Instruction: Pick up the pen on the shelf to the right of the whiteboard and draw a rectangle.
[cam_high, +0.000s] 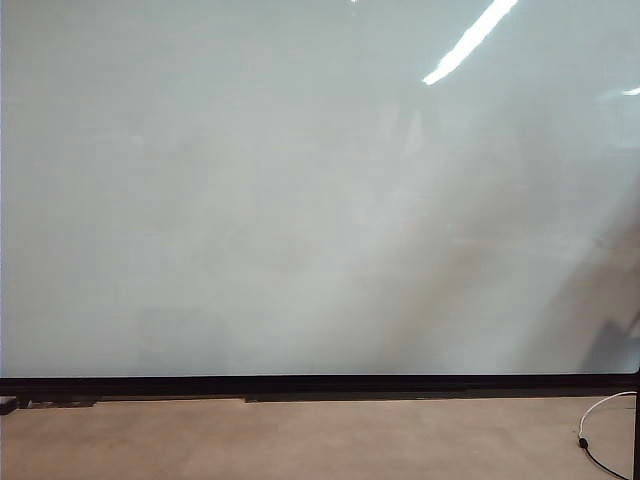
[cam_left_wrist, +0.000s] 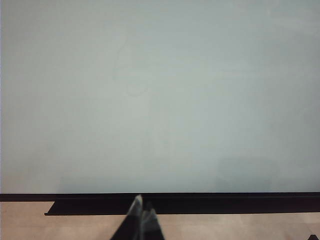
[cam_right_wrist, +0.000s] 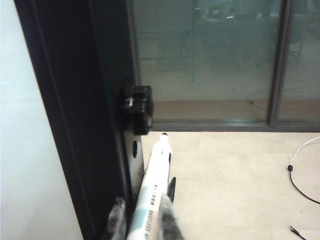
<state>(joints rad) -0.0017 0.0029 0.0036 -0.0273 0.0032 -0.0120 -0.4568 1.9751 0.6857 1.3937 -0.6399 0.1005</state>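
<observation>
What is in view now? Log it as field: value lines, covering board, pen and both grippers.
whiteboard: blank, no rectangle drawn yet
pen: between the right gripper's fingers, beside the board's dark right frame
right gripper: fingers on either side of the pen, firm grip not certain
left gripper: low before the board, fingertips together, holding nothing
floor: white cable at right

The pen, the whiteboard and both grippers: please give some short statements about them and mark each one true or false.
1. The pen lies between the fingertips of the right gripper. True.
2. A rectangle is already drawn on the whiteboard. False: the board shows no marks.
3. The left gripper holds a pen. False: its fingertips sit together with nothing between them.
4. A cable lies on the floor near the board's lower right corner. True.
5. The right gripper appears in the exterior view. False: no arm shows there.
</observation>
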